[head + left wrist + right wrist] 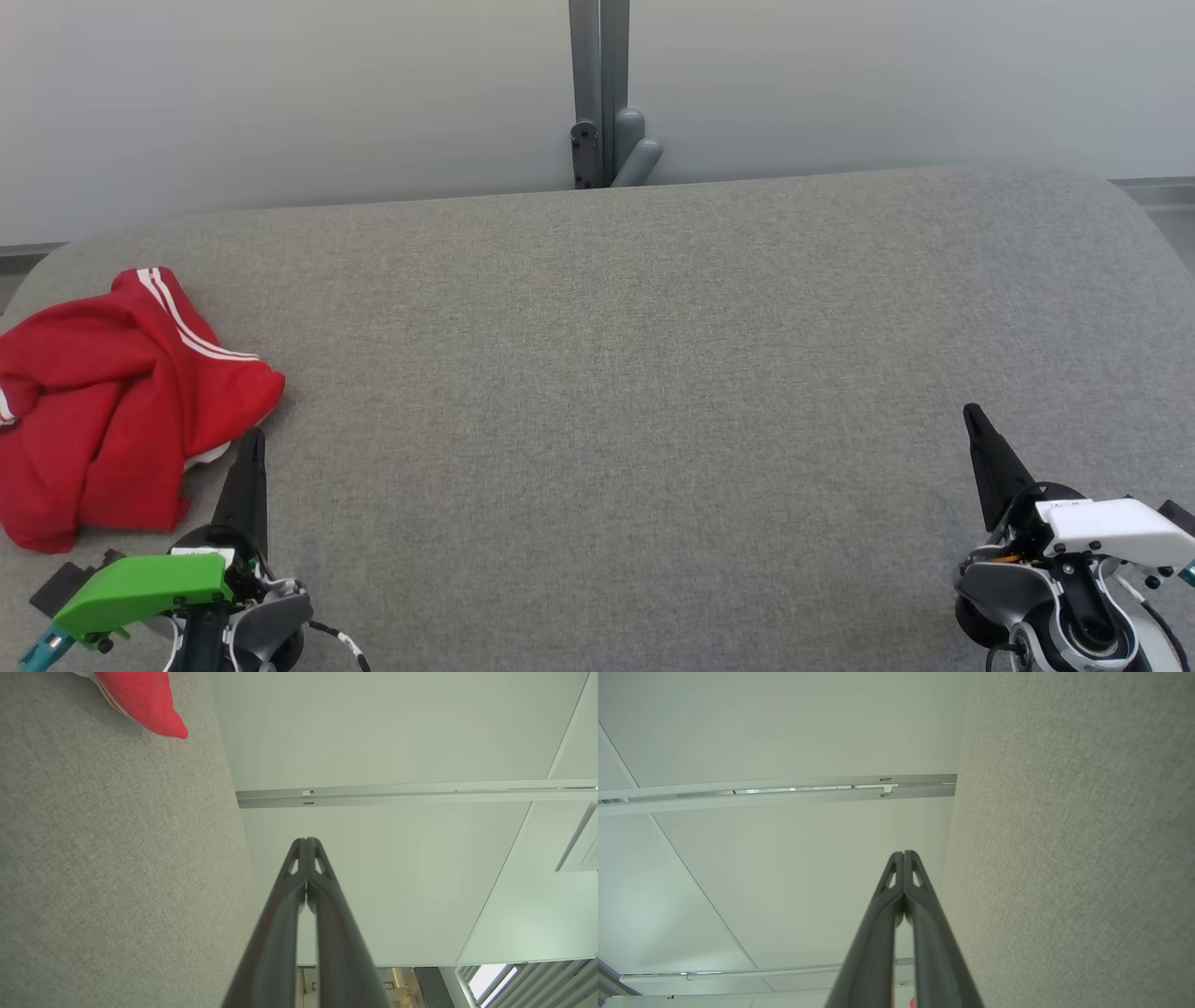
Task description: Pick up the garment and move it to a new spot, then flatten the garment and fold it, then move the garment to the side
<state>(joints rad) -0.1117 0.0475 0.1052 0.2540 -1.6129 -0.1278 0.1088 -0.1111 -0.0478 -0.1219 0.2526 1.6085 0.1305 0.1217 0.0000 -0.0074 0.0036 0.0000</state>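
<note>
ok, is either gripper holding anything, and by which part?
Nothing held. Left gripper and right gripper are both shut and empty; the red garment lies crumpled on the table, near the left gripper.

Garment [112, 401] far left on table [597, 373], nr L gripper [253, 436].

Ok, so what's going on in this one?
Nothing is being handled yet. A red garment lies crumpled at the left side of the grey table. The left claw is shut and empty, its tip just beside the garment's near edge. The right claw is also shut and empty, far off at the table's right side. The pick-up has not begun.
</note>
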